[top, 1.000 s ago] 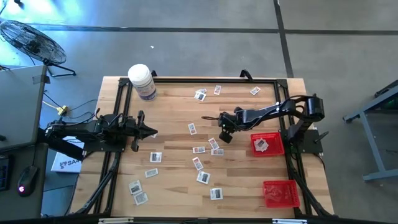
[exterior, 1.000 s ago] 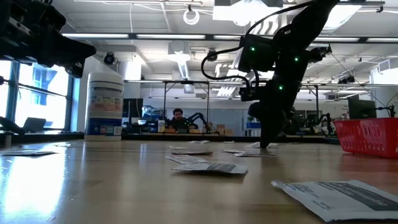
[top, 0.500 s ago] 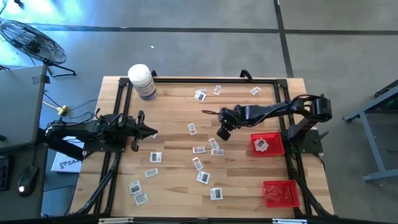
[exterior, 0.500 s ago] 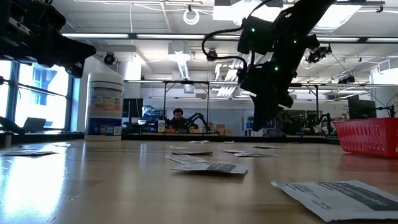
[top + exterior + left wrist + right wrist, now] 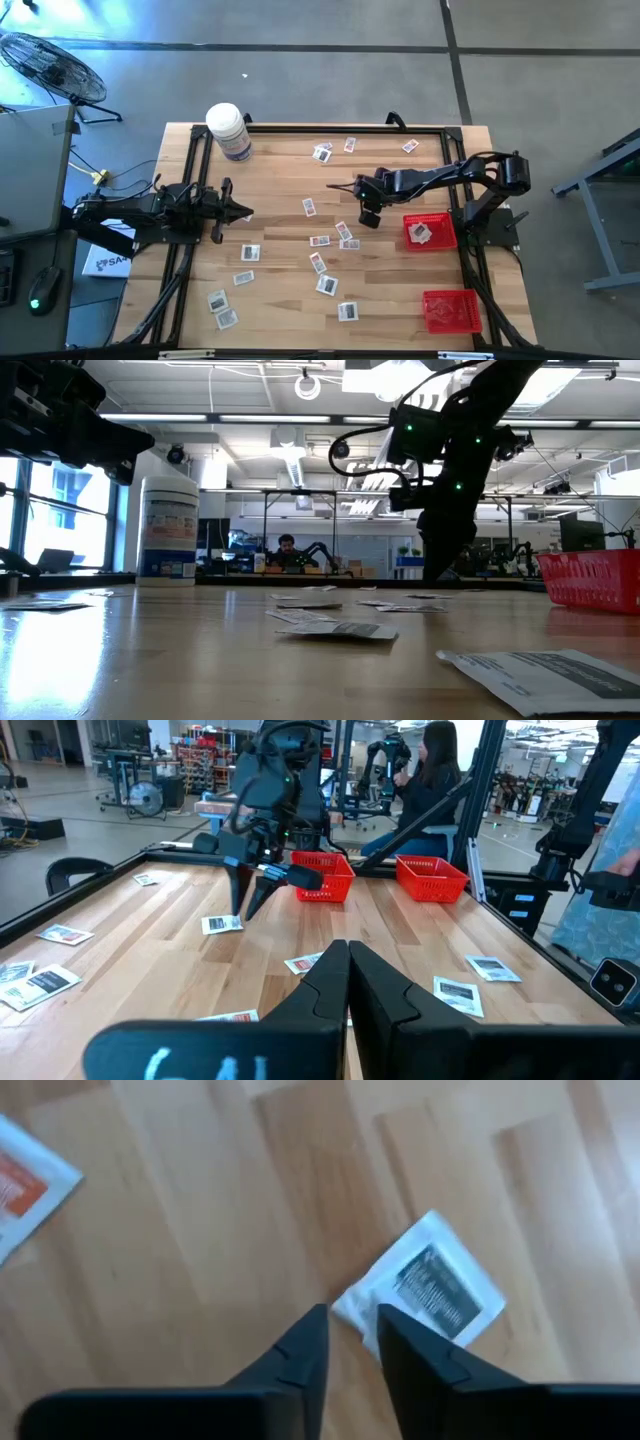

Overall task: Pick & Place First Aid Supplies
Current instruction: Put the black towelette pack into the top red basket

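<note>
Right arm over the packet mess, left arm parked.

Biggest first: my wooden table (image 5: 280, 290), then the red basket (image 5: 440, 232) with packets in it, then the right gripper (image 5: 350, 1325), fingers narrowly apart and empty, hanging just over a packet (image 5: 435, 1285). Left gripper (image 5: 347, 982) is closed, waiting at the table's left edge.

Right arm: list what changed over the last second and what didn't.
The right gripper rose off the table; it now hangs over a packet. The left gripper, the white bottle and the scattered packets stayed put.
</note>
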Action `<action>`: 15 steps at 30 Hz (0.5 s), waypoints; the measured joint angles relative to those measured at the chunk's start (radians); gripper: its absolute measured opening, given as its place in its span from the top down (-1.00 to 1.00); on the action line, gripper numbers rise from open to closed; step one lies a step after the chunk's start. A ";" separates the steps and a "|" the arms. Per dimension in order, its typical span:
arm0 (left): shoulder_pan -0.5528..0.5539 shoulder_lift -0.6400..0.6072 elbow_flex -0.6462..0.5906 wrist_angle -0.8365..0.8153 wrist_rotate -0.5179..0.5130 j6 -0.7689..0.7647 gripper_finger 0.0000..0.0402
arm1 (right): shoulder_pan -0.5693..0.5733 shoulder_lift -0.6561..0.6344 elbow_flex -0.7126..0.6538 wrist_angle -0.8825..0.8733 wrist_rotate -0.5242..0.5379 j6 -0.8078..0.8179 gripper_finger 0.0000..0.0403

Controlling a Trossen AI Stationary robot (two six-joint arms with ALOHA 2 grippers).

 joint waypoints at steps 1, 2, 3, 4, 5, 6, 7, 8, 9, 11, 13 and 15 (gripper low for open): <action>0.000 0.000 0.000 0.000 0.000 0.000 1.00 | -0.002 0.000 0.000 0.015 -0.005 -0.014 0.52; 0.000 0.000 0.000 0.000 0.000 0.000 1.00 | -0.004 0.000 0.000 0.027 -0.013 -0.028 0.48; 0.000 0.000 0.000 0.000 0.000 0.000 1.00 | -0.008 0.000 0.000 0.032 -0.025 -0.037 0.44; 0.000 0.000 0.000 0.000 0.000 0.000 1.00 | -0.011 0.005 0.000 0.035 -0.032 -0.046 0.41; 0.000 0.000 0.000 0.000 0.000 0.000 1.00 | -0.014 0.009 0.000 0.034 -0.039 -0.052 0.39; 0.000 0.000 0.000 0.000 0.000 0.000 1.00 | -0.018 0.016 0.000 0.034 -0.041 -0.056 0.38; 0.000 0.000 0.000 0.000 0.000 0.000 1.00 | -0.021 0.026 0.000 0.034 -0.042 -0.063 0.38; 0.000 0.000 0.000 0.000 0.000 0.000 1.00 | -0.024 0.037 0.000 0.036 -0.047 -0.072 0.38; 0.000 0.000 0.000 0.000 0.000 0.000 1.00 | -0.026 0.048 0.000 0.041 -0.053 -0.083 0.38; 0.000 0.000 0.000 0.000 0.000 0.000 1.00 | -0.031 0.068 0.002 0.047 -0.058 -0.086 0.40; 0.000 0.000 0.000 0.000 0.000 0.000 1.00 | -0.039 0.085 0.005 0.046 -0.060 -0.077 0.43; 0.000 0.000 0.000 0.000 0.000 0.000 1.00 | -0.048 0.097 0.005 0.040 -0.064 -0.066 0.45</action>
